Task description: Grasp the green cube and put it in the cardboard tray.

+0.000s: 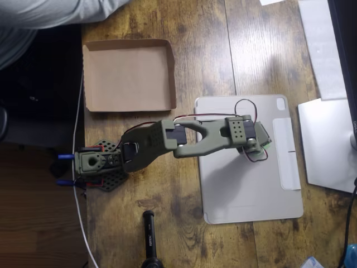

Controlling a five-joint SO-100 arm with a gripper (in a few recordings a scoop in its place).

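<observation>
While the dark, knotty wooden tabletop [223,50] fills most of the overhead view, the next largest thing on it is a flat grey rectangular tablet cover [234,190] lying right of centre, with a paler strip along its right side. Up and to the left, well apart from the cover, sits the shallow square brown cardboard tray [128,75] with low folded walls and a bare flat bottom. Between them stretches the olive-green robot arm [189,142], its base mounted on a black perforated plate near the left edge of the tabletop and its links reaching rightward over the upper part of the cover, with thin red and black wires looping around the wrist. At the far end of the arm, the hand [260,143] is over the cover's upper right area; seen from above, its fingers are hidden under the wrist body, so I cannot tell whether it is open or closed. Just at the hand's right side a small sliver of light green shows, the matte green cube [268,142], touching or tucked beneath the hand above the cover, well away from the tray.
</observation>
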